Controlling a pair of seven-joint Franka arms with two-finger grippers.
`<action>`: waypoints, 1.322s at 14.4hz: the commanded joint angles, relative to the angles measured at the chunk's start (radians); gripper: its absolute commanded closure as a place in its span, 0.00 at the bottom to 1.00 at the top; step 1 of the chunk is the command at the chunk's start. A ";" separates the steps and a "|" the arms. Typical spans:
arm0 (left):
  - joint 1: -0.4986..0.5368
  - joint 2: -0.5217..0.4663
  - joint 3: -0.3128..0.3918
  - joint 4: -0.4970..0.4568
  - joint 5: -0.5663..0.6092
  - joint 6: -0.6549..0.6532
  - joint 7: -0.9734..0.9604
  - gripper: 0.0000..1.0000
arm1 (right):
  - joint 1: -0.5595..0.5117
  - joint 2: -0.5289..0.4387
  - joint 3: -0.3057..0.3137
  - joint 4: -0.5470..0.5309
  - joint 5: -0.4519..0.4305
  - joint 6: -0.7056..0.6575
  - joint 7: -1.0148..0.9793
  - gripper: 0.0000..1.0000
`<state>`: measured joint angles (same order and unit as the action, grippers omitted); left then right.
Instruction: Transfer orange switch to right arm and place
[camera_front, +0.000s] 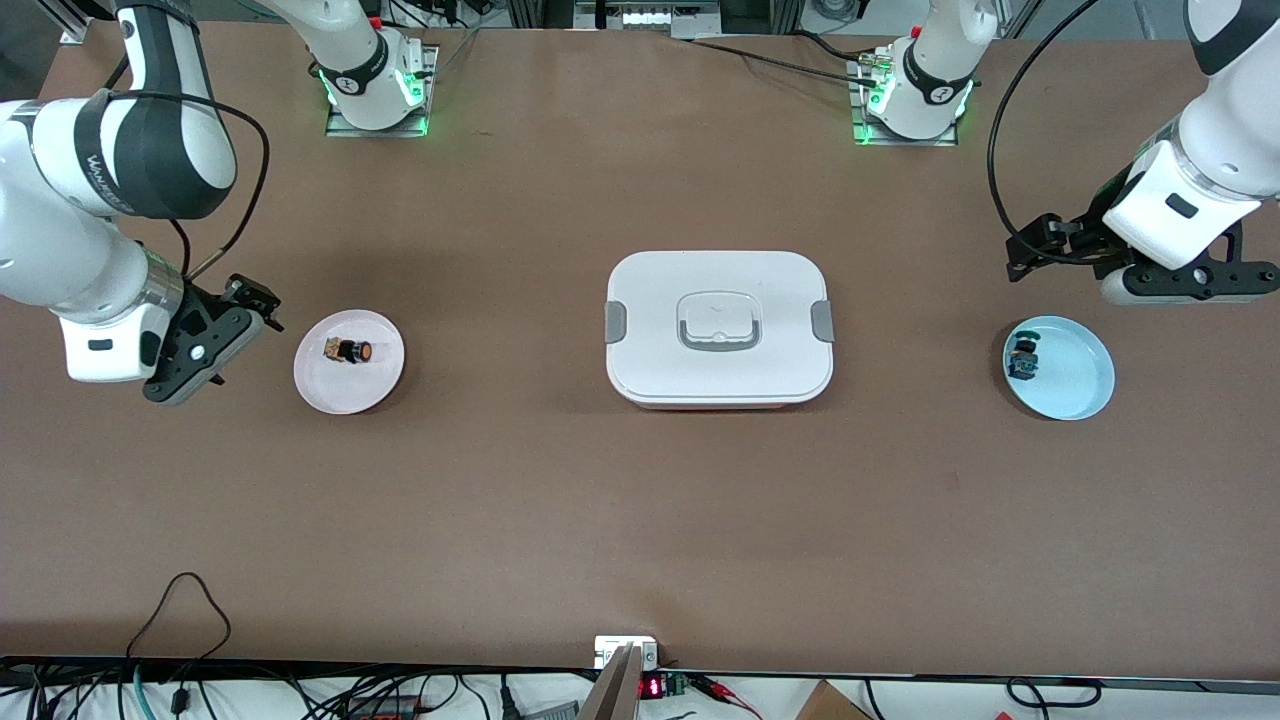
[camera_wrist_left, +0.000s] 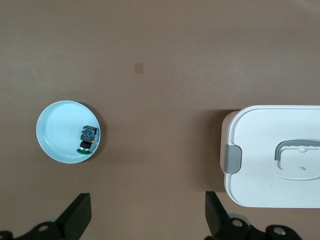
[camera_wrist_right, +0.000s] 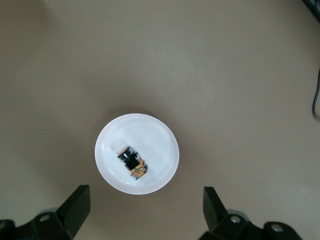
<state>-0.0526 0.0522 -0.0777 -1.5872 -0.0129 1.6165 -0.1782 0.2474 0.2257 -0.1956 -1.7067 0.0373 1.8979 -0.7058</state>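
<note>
While my right gripper hangs open and empty beside the pink plate where the orange switch lies on its side, my left gripper, open too, waits over the table near the blue plate.

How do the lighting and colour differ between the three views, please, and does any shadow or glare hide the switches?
Front view: even light, brown table, orange switch clear on its pink plate. Right wrist view: washed out, plate nearly white. Left wrist view: darker, lunch box casting a soft shadow. No glare hides either switch.
</note>
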 joint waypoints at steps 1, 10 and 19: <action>-0.001 0.011 0.001 0.027 0.005 -0.015 -0.003 0.00 | -0.007 0.012 -0.004 0.021 0.016 -0.068 0.217 0.00; -0.001 0.011 0.001 0.027 0.005 -0.015 -0.003 0.00 | -0.068 0.001 -0.007 0.183 0.024 -0.287 0.631 0.00; 0.000 0.012 0.001 0.027 0.005 -0.015 -0.003 0.00 | -0.229 -0.045 0.018 0.222 0.015 -0.306 0.637 0.00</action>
<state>-0.0524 0.0522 -0.0775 -1.5872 -0.0128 1.6165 -0.1782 0.0410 0.2039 -0.2013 -1.4835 0.0563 1.6176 -0.0830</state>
